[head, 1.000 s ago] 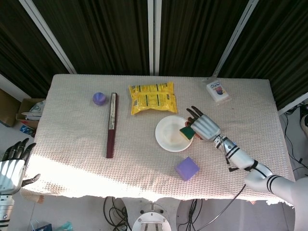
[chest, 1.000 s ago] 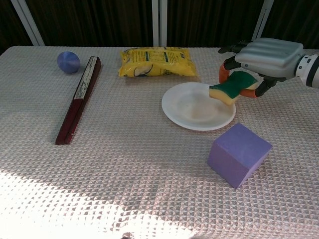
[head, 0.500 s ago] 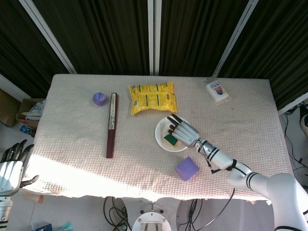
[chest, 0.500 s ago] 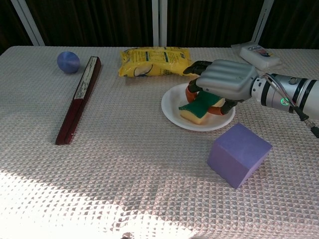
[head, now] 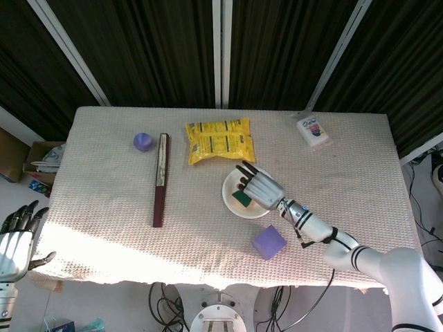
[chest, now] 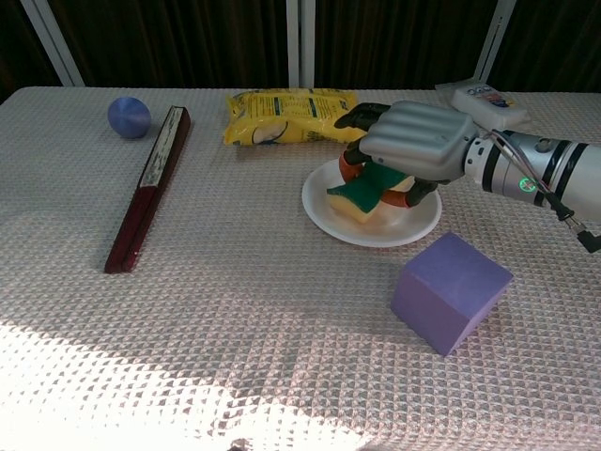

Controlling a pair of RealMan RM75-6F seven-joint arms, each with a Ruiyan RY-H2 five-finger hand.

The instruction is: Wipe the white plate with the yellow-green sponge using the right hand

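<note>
Since a second ago, we saw the right robot hand point(chest: 410, 141) carry the yellow-green sponge point(chest: 362, 195) from above the plate's right rim down onto the white plate point(chest: 413, 224), then slide it a little toward the plate's left side over the last half second. Right robot hand gripped the sponge, fingers curled over its green top, yellow side down on the plate surface. Plate held only the sponge; its front and right rim showed bare.

Plate point(head: 228, 196) sat near the table centre in the head view, and had nudged slightly left with the wipe. Left robot hand point(head: 15, 235) hung off the table's left edge, fingers spread, holding nothing; it was at about the same height as a second ago.

Around the plate: yellow snack bag point(chest: 292, 116) just beyond it, purple cube point(chest: 451, 291) near its front right, white packet point(chest: 484, 103) at the far right behind the forearm. Dark red bar point(chest: 148, 185) and blue ball point(chest: 128, 116) were close together on the left. We had open table point(chest: 235, 357) between the bar and the plate and all along the near edge.
</note>
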